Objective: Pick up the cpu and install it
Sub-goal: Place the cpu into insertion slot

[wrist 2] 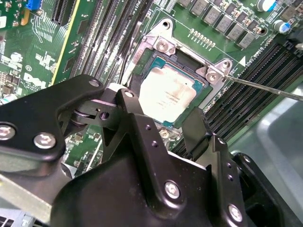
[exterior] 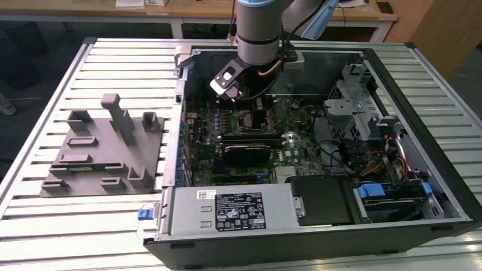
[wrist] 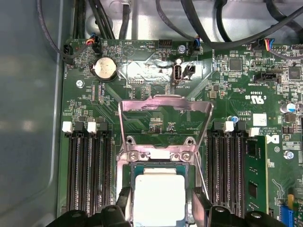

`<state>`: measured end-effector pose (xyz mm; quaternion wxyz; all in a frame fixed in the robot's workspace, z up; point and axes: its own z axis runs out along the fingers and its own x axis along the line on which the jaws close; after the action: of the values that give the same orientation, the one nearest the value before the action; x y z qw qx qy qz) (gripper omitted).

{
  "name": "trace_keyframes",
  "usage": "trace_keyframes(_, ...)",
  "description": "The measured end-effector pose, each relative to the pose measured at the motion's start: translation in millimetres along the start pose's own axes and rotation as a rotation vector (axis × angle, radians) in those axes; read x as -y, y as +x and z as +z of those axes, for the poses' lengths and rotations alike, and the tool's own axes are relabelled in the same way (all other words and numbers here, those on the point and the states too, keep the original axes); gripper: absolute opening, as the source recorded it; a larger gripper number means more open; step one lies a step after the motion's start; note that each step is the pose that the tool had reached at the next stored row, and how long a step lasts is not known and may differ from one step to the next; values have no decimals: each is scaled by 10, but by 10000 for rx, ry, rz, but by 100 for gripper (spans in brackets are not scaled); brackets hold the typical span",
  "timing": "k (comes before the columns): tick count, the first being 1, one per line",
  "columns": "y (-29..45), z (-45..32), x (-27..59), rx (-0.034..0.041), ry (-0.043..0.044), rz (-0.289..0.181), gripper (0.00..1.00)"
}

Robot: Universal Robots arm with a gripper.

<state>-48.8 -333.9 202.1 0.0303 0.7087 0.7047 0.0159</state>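
The cpu [wrist 2: 168, 92] [wrist: 158, 196] is a small square chip with a silver top and a thin green rim. It lies level right over the open socket [wrist 2: 163, 45] on the green motherboard [wrist: 142, 75]. My gripper [wrist 2: 158, 109] [wrist: 162, 209] straddles it, and its black fingers [wrist 2: 124, 97] are open above two opposite edges of the chip. The socket's metal load plate [wrist: 163, 106] stands folded up behind the chip, and the thin lever [wrist 2: 265, 87] is swung out. In the exterior view the gripper [exterior: 233, 93] hangs inside the computer case [exterior: 421, 164], above the board's far half.
Black memory slots [wrist: 87, 175] flank the socket, and one slot holds a green memory stick [wrist: 253, 175]. The case also holds a power supply [exterior: 226, 209], a drive cage [exterior: 362, 107] and cables [exterior: 376, 164]. A grey fixture [exterior: 105, 147] lies on the slatted table at the exterior view's left.
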Motion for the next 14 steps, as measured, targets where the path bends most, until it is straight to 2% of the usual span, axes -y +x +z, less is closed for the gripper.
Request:
trace_keyframes(6, 0, -5, 0, -1, 0, 0, 60)
trace_keyframes(9, 0, -7, -1, 0, -1, 0, 42)
trace_keyframes(12, 0, -10, -1, 0, 0, 0, 36)
trace_keyframes(14, 0, -12, -1, 0, 0, 0, 24)
